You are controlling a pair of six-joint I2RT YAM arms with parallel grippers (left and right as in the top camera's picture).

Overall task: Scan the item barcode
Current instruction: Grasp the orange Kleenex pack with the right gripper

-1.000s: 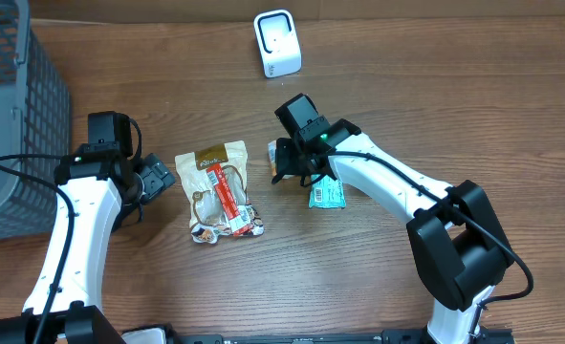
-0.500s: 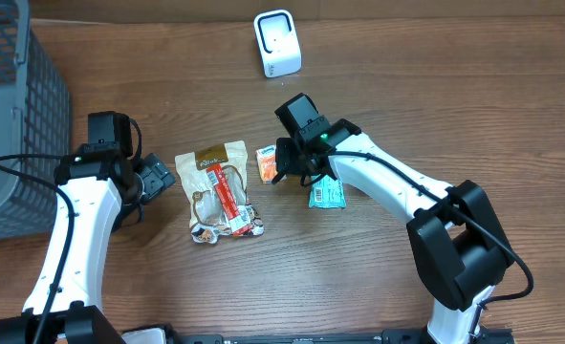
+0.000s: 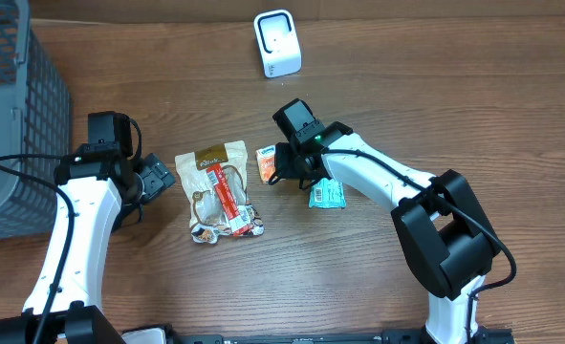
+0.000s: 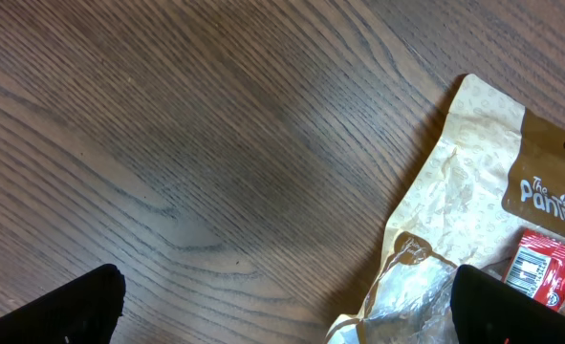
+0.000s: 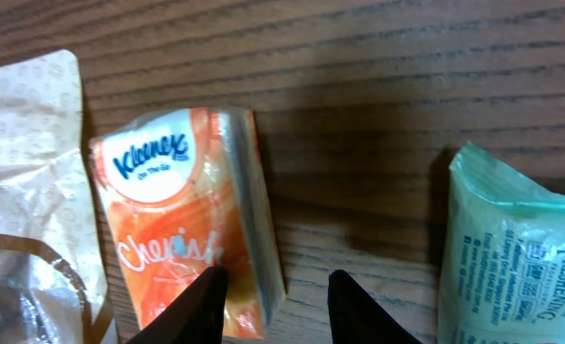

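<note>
LABELS: orange tissue pack (image 5: 172, 225) "Kleenex", "Cherish"; beige pouch (image 4: 473, 182) "The Pan…"; green pack (image 5: 516, 248) "FRESHENING" | ITEM: flat on table (image 3: 454, 96) between pouch and green pack, print up, long axis pointing away from right gripper (image 5: 277, 298), logo at far end | RIGHT: fingers parted over its near end, not clamped | LEFT: left gripper (image 4: 282, 306) spread wide above wood

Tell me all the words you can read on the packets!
"Kleenex", "Cherish": on the orange tissue pack.
"FRESHENING": on the green packet; its smaller print is blurred.
"The Pan", cut off at the picture's edge: on the beige bag.
Red label on that bag: too small to read.
</note>
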